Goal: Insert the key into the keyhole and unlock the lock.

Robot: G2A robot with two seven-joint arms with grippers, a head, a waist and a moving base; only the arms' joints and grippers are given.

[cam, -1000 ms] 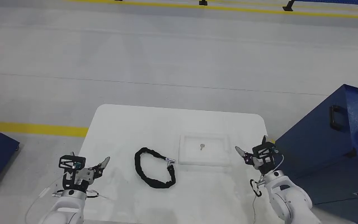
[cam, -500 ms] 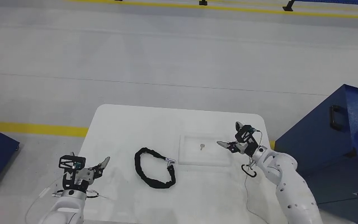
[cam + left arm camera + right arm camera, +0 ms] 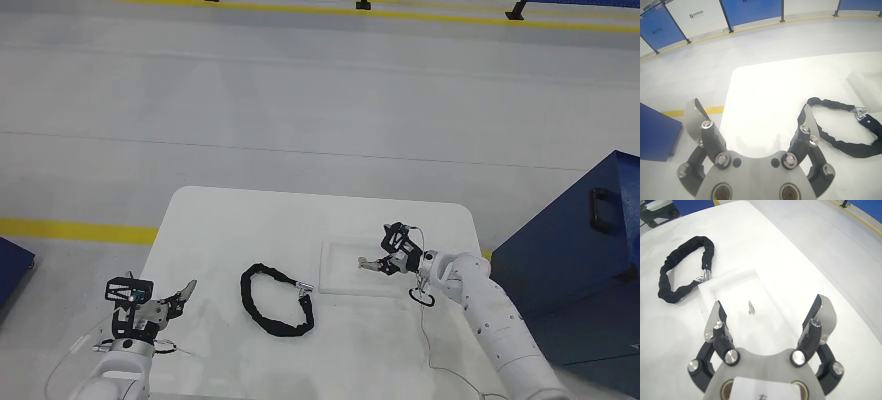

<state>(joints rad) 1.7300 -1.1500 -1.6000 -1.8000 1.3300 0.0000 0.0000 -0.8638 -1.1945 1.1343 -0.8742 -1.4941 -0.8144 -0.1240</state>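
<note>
1. Key (image 3: 751, 308) lies flat in the sunk middle of a white tray (image 3: 706, 287), on the right part of the table (image 3: 668, 323).
2. The right pincer (image 3: 769, 300) hangs over the tray, wide open and holding nothing. The key sits just past its tips, between the two fingers but nearer the left one, and does not touch them.
3. The key is small and thin. Its long way runs about the same way the pincer points, away from it. Which end is the tip is too small to tell.
4. The tray's raised rim goes all round the key.
5. A black chain lock (image 3: 668, 262) lies in a loop on the table, left of the tray. Its shiny metal end (image 3: 705, 275) is right at a tray corner.
6. The left pincer (image 3: 750, 104) is at the table's near left edge, well apart from the key. It is wide open and holds nothing. The chain lock lies between it and the tray.
7. A big blue box (image 3: 590, 250) stands on the floor to the right of the table.
</note>
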